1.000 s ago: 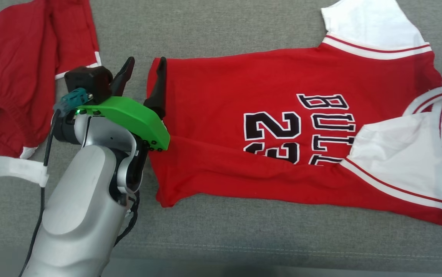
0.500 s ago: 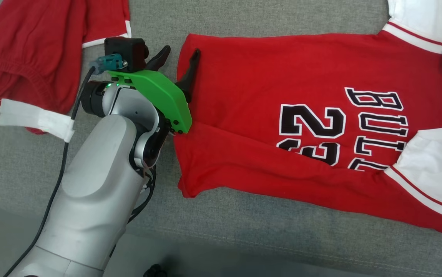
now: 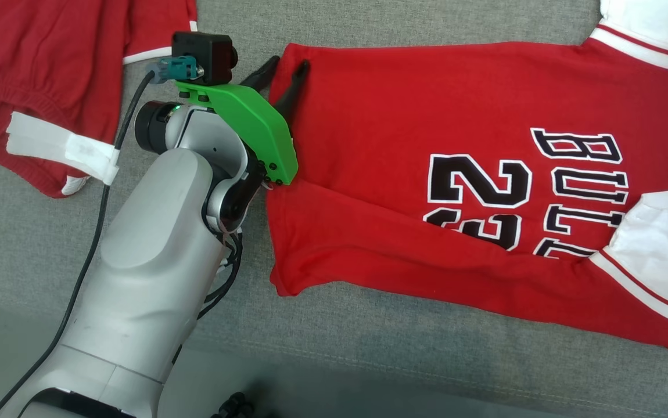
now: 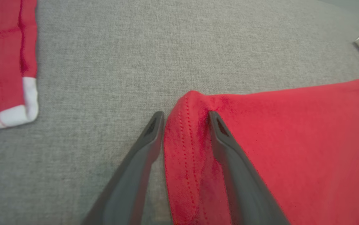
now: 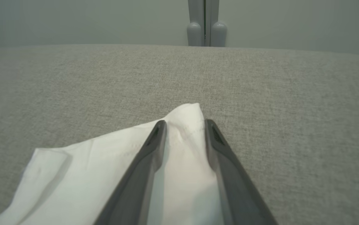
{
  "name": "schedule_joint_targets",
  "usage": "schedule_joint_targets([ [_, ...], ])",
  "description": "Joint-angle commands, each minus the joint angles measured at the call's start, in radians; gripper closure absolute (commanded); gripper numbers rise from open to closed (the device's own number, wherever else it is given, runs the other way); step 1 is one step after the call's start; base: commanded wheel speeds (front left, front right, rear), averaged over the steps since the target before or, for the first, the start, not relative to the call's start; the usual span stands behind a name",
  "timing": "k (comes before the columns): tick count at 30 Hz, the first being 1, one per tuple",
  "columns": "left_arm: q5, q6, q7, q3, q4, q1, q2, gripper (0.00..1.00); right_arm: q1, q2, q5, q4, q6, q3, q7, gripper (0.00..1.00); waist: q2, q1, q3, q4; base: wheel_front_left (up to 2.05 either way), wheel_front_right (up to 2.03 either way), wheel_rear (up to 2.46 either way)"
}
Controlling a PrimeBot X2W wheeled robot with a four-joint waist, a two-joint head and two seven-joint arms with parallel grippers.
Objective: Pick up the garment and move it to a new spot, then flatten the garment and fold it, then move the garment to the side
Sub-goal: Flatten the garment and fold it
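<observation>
Jersey lies spread, number side up, on the grey fabric surface, its near edge folded over itself. Change over the last second: both pincers have gone from wide open to partly closed. Left pincer now straddles the far hem corner, with red cloth bunched into a ridge between its fingers. Right pincer has done the same on the white sleeve, whose corner peaks up between its fingers. Head view has shifted, but that's the camera; the jersey looks unmoved. Reads as both grasps forming with nothing lifted yet, likely a pull to flatten or carry the far edge over. Red shorts sit apart on the left
</observation>
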Motion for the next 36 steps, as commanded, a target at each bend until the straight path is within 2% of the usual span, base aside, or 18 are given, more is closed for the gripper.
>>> schedule_joint_targets([
  [1,-0.010,-0.010,-0.007,-0.003,0.013,-0.012,-0.005,1.00,-0.014,-0.006,0.011,0.009,-0.001,0.016,0.000,1.00,0.0000,0.0000,-0.006,-0.001,0.00,0.00,0.00],
  [9,-0.024,-0.015,-0.058,0.020,0.034,-0.020,0.008,1.00,-0.023,-0.020,0.081,-0.036,-0.001,0.066,-0.038,1.00,0.0000,0.0000,-0.028,-0.023,0.00,0.00,0.00],
  [16,-0.009,-0.001,-0.097,0.030,0.005,0.021,0.055,1.00,0.040,-0.067,0.165,-0.174,-0.001,0.140,-0.061,1.00,0.0000,0.0000,-0.065,-0.071,0.00,0.00,0.00],
  [21,-0.022,0.007,-0.100,0.036,-0.075,0.110,0.104,1.00,0.174,-0.139,0.264,-0.358,-0.001,0.179,-0.099,1.00,0.0000,0.0000,-0.100,-0.124,0.00,0.00,0.00],
  [27,-0.032,0.037,-0.092,0.053,-0.188,0.213,0.169,1.00,0.361,-0.209,0.365,-0.530,-0.001,0.156,-0.167,1.00,0.0000,0.0000,-0.122,-0.174,0.00,0.00,0.00],
  [32,-0.031,0.071,-0.078,0.068,-0.296,0.293,0.229,1.00,0.528,-0.240,0.428,-0.644,-0.001,0.132,-0.217,1.00,0.0000,0.0000,-0.142,-0.209,0.00,0.00,0.00],
  [36,-0.033,0.108,-0.060,0.085,-0.382,0.359,0.275,1.00,0.656,-0.231,0.454,-0.703,-0.001,0.116,-0.244,1.00,0.0000,0.0000,-0.156,-0.234,0.00,0.00,0.00],
])
